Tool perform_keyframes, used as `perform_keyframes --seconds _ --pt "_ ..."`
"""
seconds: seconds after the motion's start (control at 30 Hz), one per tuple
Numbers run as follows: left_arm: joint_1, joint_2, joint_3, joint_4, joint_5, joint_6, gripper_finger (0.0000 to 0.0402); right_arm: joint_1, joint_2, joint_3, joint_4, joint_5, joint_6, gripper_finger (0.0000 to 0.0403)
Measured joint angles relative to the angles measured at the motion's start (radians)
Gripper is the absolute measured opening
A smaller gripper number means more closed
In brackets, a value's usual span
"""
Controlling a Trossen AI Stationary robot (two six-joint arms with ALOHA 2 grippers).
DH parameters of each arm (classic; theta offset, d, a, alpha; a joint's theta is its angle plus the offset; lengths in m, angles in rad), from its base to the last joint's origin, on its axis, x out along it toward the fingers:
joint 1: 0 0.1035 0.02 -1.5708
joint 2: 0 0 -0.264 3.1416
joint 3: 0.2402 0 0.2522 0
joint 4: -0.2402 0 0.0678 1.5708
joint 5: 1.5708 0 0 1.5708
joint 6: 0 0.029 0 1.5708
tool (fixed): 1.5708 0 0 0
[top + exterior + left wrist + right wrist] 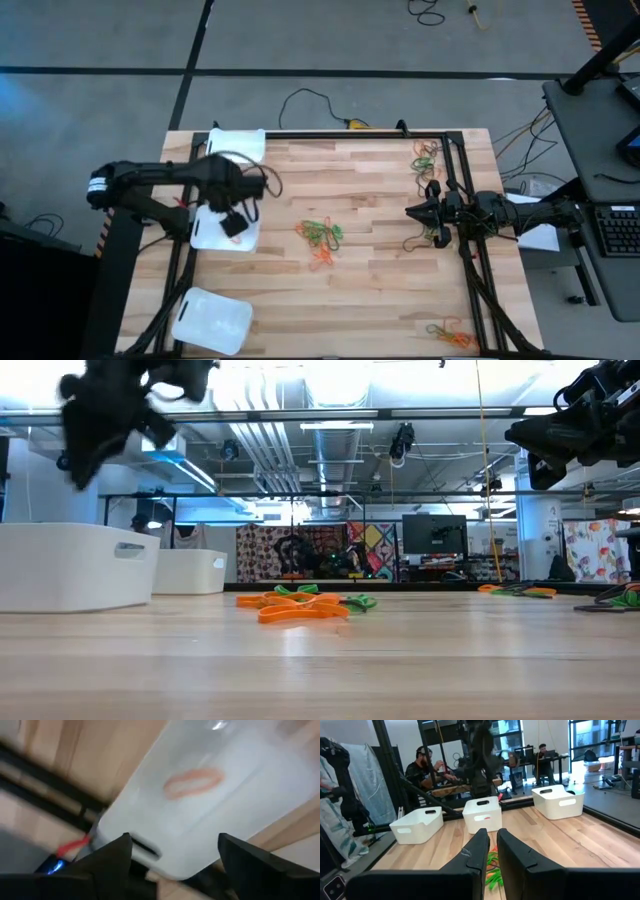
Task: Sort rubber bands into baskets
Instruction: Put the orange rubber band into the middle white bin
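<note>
Three white baskets stand along the table's left side: far (237,143), middle (205,232) and near (212,320). My left gripper (235,222) hangs open and empty above the middle basket (240,780), in which one orange rubber band (192,782) lies. A pile of orange and green rubber bands (322,238) lies at the table's centre. My right gripper (410,212) is shut and holds nothing that shows. It is raised at the right side and points toward the pile (492,870).
More rubber bands lie at the far right (428,155) and the near right corner (450,333). A black frame rail (465,240) runs along the right edge. People sit in the room beyond the baskets (422,767). Bare wood lies between pile and baskets.
</note>
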Motion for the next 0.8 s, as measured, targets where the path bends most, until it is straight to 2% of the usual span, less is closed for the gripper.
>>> perform_keyframes --seconds 0.1,0.27,0.33,0.47,0.7,0.8 --pt "0.036 0.009 0.088 0.065 0.088 0.017 0.029 0.0 -0.001 0.0 0.0 0.0 0.0 0.0034" --pt "0.051 0.064 0.179 0.256 0.041 0.109 0.0286 0.0 0.001 0.0 -0.001 0.0 0.0 0.0034" --pt "0.05 0.094 0.182 0.365 0.051 0.152 0.0284 0.0 0.001 0.0 0.0 0.0 0.0 0.0034" --pt "0.04 0.181 0.161 0.559 0.168 0.174 0.0279 0.0 0.0 0.0 0.0 0.0 0.0 0.0034" --pt "0.049 0.399 0.16 0.752 0.163 0.266 0.0259 0.0 0.0 0.0 0.0 0.0 0.0 0.0034" --pt "0.061 0.487 0.175 0.782 0.165 0.329 0.0246 0.0 0.0 0.0 0.0 0.0 0.0 0.0034"
